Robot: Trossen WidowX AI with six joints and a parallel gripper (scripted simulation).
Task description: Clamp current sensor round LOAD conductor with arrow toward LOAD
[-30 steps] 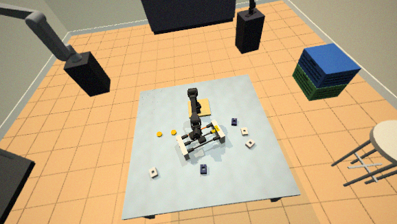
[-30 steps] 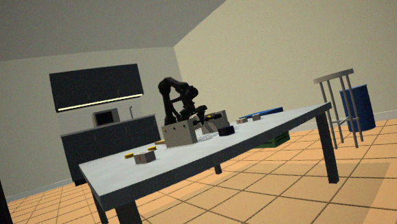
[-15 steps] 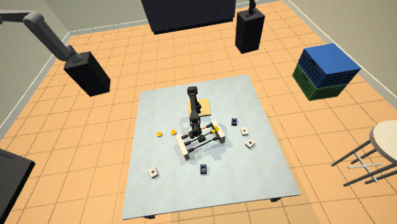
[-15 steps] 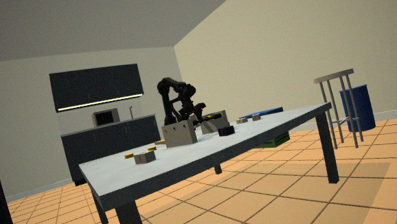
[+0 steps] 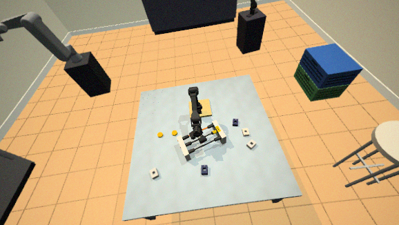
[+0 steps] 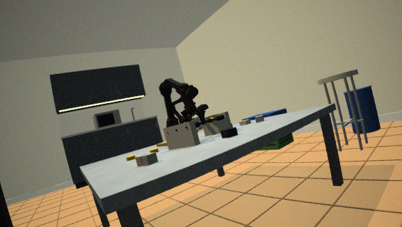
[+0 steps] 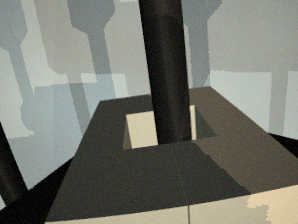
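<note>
The sensor is a dark block that fills the lower wrist view. It sits round a black conductor, which passes up through its cream-lined window. In the top view my gripper hangs over the conductor rack, between its white end blocks, and hides the sensor. A yellow marker sits at the rack's right end. My fingers partly show in the wrist view. They stand partly apart at the sensor's sides. No arrow is visible on the sensor.
Two more black conductors run across the rack. Small dark blocks, white blocks and two yellow discs lie on the table. A tan mat lies under the arm's base.
</note>
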